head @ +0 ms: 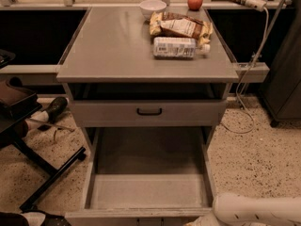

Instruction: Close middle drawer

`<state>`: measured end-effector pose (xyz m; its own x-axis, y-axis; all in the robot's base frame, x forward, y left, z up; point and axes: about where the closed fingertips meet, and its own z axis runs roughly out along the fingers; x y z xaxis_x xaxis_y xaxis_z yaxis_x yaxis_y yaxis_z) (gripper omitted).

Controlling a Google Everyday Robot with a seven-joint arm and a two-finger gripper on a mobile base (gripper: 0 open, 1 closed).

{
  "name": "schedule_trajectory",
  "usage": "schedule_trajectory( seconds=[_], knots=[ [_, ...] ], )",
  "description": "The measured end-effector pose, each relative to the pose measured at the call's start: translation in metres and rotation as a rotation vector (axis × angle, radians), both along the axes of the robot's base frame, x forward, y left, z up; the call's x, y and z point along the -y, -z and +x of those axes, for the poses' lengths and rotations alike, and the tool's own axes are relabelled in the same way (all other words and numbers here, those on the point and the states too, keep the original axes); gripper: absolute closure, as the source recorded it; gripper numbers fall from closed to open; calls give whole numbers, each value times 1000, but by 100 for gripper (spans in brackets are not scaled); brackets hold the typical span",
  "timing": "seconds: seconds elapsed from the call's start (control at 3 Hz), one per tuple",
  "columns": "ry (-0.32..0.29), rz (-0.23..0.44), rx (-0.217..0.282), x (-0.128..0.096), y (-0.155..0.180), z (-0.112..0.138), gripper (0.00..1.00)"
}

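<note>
The middle drawer [148, 192] is pulled far out of the grey cabinet toward the camera. Its long bare grey tray is empty, and its front edge [117, 216] runs along the bottom of the view. Above it sits the uppermost drawer front [113, 113] with a black loop handle [149, 111]. The lowest drawer is hidden under the open tray. My white arm [258, 210] enters from the bottom right. My gripper [198, 221] is at the arm's left end, by the drawer's front right corner, cut off by the view's lower edge.
On the cabinet top [108, 46] lie a white bowl [153, 7], a red apple [194, 1], snack bags [181, 26] and a plastic bottle [176, 47]. A chair with black legs [28, 126] stands at the left. A white cable [249, 79] and a dark cabinet [288, 79] are at the right.
</note>
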<state>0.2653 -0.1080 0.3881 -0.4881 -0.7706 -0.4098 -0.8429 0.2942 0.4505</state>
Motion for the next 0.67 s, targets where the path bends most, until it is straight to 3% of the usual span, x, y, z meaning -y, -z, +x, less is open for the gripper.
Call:
schedule_trajectory(
  seconds=[0.33,0.67],
  knots=[
    [0,0,0,0,0,0,0],
    [-30,15,44,-10,-4,32,0]
  ],
)
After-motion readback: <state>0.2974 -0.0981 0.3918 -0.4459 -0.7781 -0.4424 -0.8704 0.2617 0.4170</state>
